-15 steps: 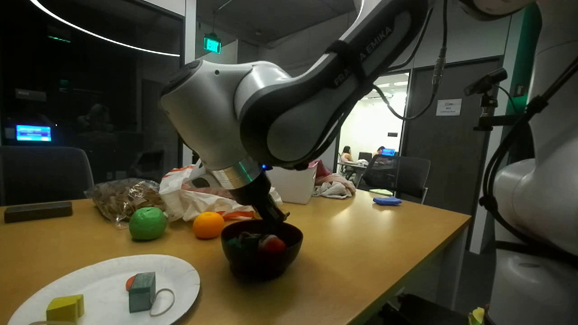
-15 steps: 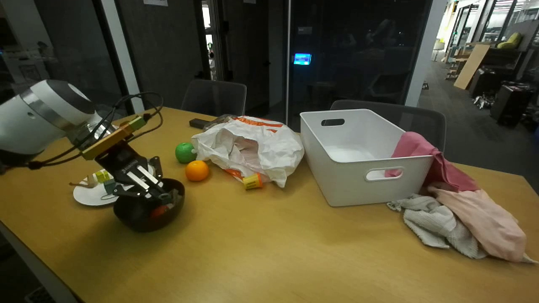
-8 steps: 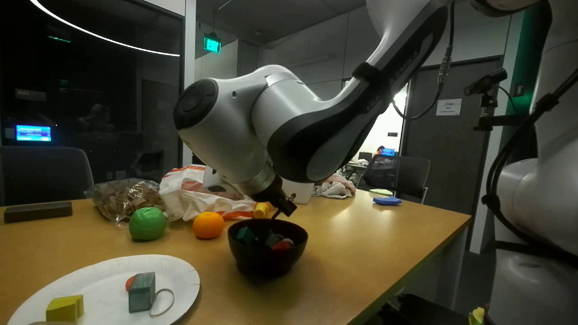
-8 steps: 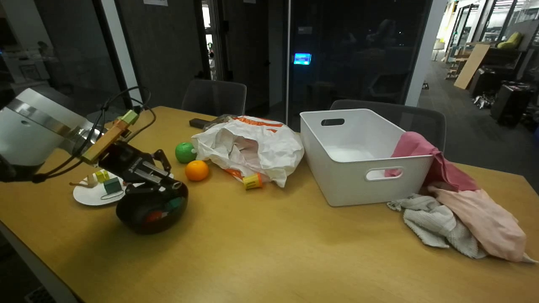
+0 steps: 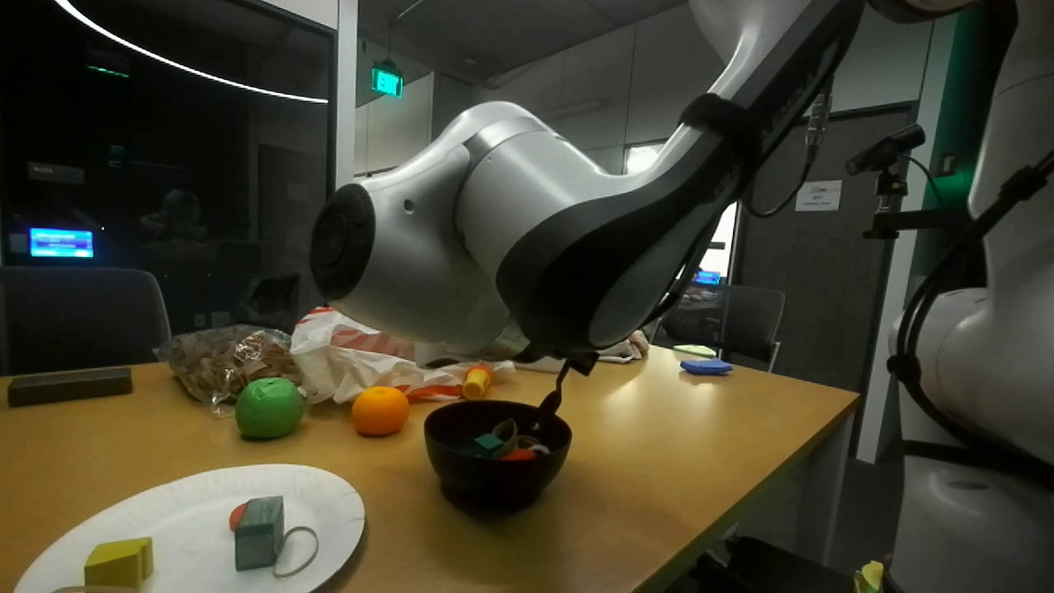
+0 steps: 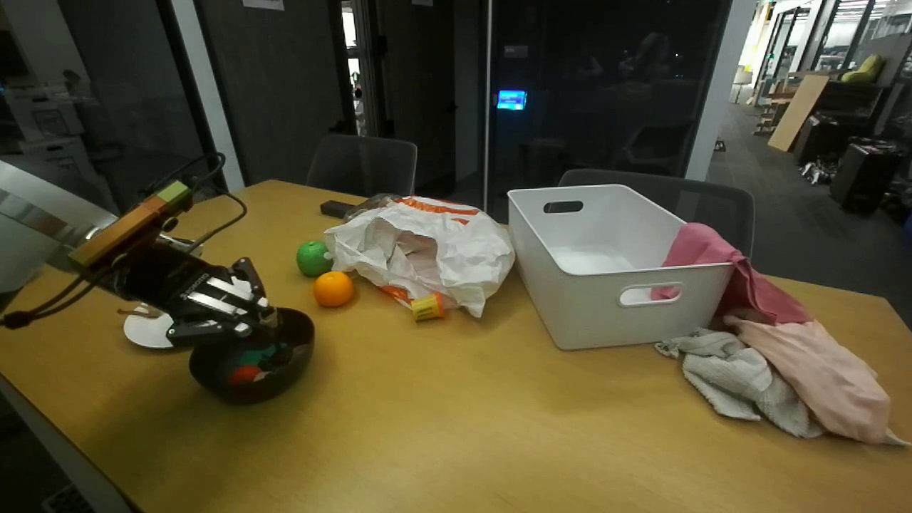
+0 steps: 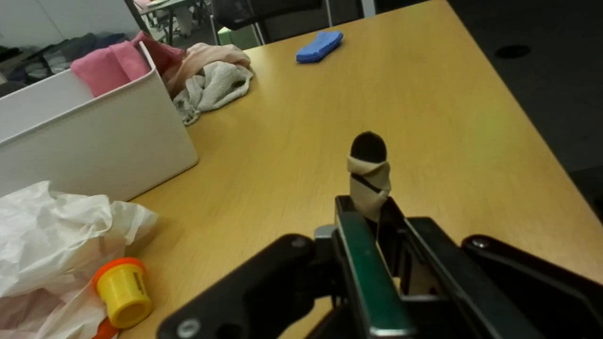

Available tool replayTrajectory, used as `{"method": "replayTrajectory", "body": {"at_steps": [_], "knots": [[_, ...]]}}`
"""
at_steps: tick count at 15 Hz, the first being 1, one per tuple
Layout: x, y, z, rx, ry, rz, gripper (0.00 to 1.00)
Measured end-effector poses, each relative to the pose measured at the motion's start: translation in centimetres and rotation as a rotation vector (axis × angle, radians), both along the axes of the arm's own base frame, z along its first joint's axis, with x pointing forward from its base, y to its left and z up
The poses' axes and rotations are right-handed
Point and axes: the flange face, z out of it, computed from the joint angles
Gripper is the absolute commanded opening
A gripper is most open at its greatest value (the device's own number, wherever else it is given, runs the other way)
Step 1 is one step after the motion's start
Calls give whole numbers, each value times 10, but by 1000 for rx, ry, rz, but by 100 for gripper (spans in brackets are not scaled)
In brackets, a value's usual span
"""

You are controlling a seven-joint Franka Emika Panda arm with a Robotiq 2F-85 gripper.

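My gripper is shut on a dark utensil whose handle end, wrapped in a beige band, sticks up between the fingertips in the wrist view. In an exterior view the utensil's thin lower part slants down into the black bowl. That bowl holds a teal block, a red piece and some small pieces hard to make out. From an exterior view the gripper leans low over the bowl's rim; the arm hides most of it in an exterior view.
A white plate carries a yellow block, a teal block and a band. An orange, a green fruit, a white bag, a yellow tub and a white bin stand beyond.
The gripper has tilted from pointing down into the bowl to a flatter lean, drawing back slightly. The bowl has shifted a little and the pieces in it have been moved around.
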Motion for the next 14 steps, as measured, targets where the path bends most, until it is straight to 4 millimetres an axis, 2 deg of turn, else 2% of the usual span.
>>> {"method": "replayTrajectory", "body": {"at_steps": [6,11,14], "knots": [[-9,0,-8,79,201,-55,9],[4,4,-18,290,268,-39,10],[14,7,-16,391,251,-13,11]]}}
